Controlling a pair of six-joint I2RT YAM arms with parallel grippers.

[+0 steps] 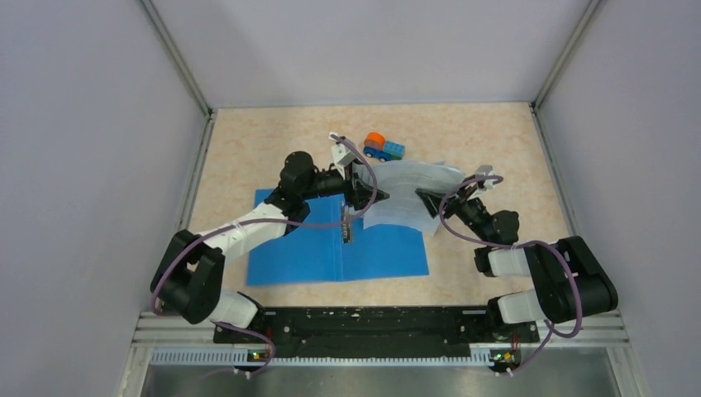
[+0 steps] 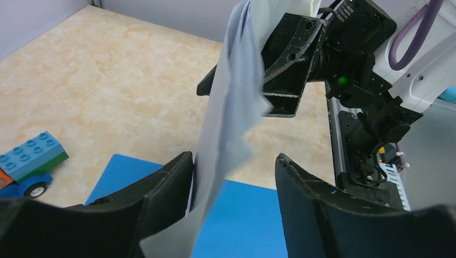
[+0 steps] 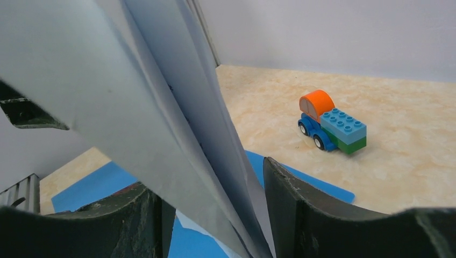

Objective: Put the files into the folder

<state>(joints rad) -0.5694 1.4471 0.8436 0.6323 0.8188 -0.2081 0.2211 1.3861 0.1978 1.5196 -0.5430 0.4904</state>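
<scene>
Files (image 1: pixel 405 197) arched over open folder (image 1: pixel 298 256), toy truck (image 1: pixel 384 147) at 12 o'clock, left fingers (image 2: pixel 161 188) parted, one brushing paper, right fingers (image 3: pixel 301 204) straddling it, grip unclear

The light is bright, soft and even, falling from above; the table (image 1: pixel 496 141) shows no glare, and only faint, blurry shadows lie under the arms on the folder (image 1: pixel 380 256); the overhead view is sharp but small, its walls splaying outward at the edges; in the wrist views the near black fingers (image 2: pixel 161 199) look dark and slightly soft; the files (image 3: pixel 134 97) hang grey in their own shade, unfocused close to the lens; the toy truck (image 3: pixel 333 121) is crisp.
</scene>
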